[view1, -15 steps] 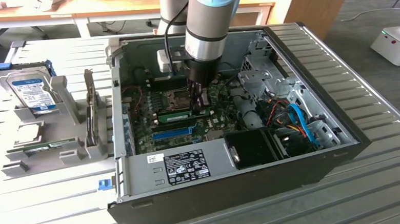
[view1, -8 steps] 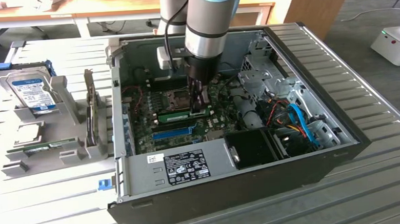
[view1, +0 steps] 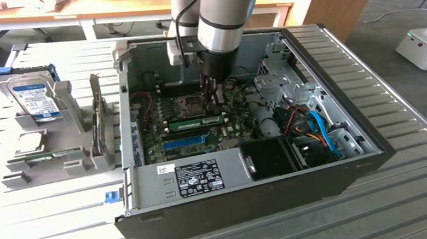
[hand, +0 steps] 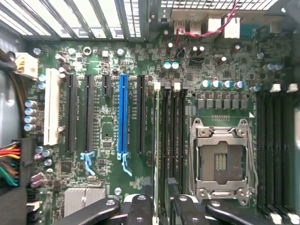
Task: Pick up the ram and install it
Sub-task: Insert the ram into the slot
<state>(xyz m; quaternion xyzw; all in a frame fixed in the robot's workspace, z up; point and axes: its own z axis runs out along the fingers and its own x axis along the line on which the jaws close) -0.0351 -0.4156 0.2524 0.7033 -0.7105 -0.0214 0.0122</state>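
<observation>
The ram point(view1: 195, 122), a narrow green stick, stands on edge in a slot of the motherboard point(view1: 162, 108) inside the open computer case point(view1: 226, 206), beside the CPU socket point(hand: 220, 159). My gripper point(view1: 216, 109) reaches down into the case with its tips just above one end of the stick. In the wrist view my gripper point(hand: 161, 212) is open: two black fingers point(hand: 140, 211) stand apart over the black memory slots point(hand: 174, 136), with nothing held between them. The long blue slot point(hand: 123, 115) lies a little to one side.
At the exterior view's left, a grey tray point(view1: 77, 165) holds a hard drive with a blue label point(view1: 35, 98) and a similar green stick point(view1: 55, 155). Cables point(view1: 312, 128), a black fan block point(view1: 274, 157) and drive cages crowd the case's right side.
</observation>
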